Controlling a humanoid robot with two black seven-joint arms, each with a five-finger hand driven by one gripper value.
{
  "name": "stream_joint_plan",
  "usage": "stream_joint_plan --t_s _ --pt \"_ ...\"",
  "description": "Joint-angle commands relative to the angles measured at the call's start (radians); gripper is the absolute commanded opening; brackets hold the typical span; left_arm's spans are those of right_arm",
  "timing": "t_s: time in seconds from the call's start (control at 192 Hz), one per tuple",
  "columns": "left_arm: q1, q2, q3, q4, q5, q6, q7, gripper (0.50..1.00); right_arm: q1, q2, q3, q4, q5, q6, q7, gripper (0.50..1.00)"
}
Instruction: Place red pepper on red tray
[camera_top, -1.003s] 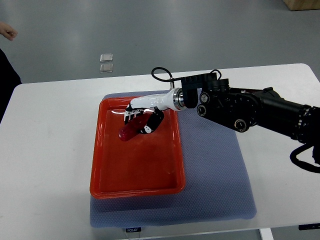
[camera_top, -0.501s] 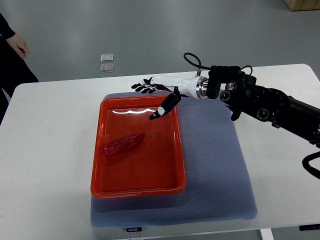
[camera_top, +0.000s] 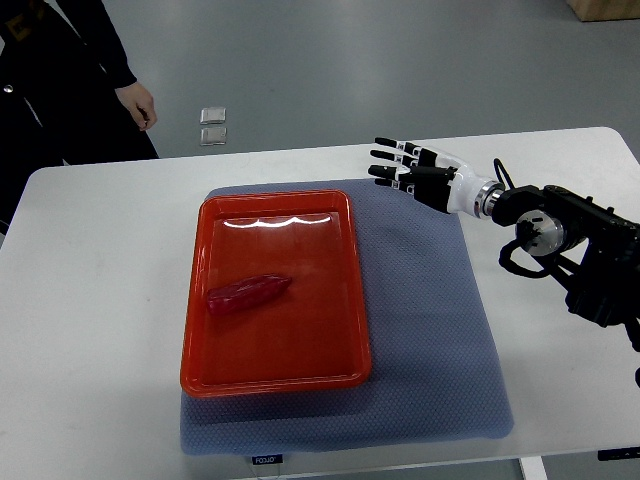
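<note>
The red pepper (camera_top: 248, 293) lies on its side in the red tray (camera_top: 340, 300), left of the tray's middle, tip pointing right. The tray sits on a grey-blue mat (camera_top: 430, 330) on the white table. My right hand (camera_top: 405, 166) is open and empty, fingers spread, held over the mat's far right corner, well to the right of the tray and apart from the pepper. Its black arm comes in from the right edge. The left arm is out of view.
A person in dark clothes stands at the table's far left corner, with a hand (camera_top: 137, 104) hanging near the edge. Two small clear squares (camera_top: 212, 125) lie on the floor beyond the table.
My right hand let go of the pepper, which now lies in the tray, and drew back to the right past the tray's far edge. The person stepped closer at the far left.
</note>
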Motion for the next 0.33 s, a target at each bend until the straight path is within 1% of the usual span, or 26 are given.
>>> stream_joint_plan --t_s 0.0,0.245,0.324 --pt "0.0 0.0 0.0 0.0 0.0 0.0 0.0 1.0 -0.033 0.007 0.004 -0.007 0.09 0.011 0.01 0.913" --pt "0.0 0.0 0.0 0.0 0.0 -0.001 0.0 1.0 -0.043 0.007 0.016 -0.01 0.107 0.011 0.019 0.913" --pt "0.0 0.0 0.0 0.0 0.0 0.0 0.0 1.0 -0.043 0.0 0.016 -0.01 0.107 0.023 0.021 0.913"
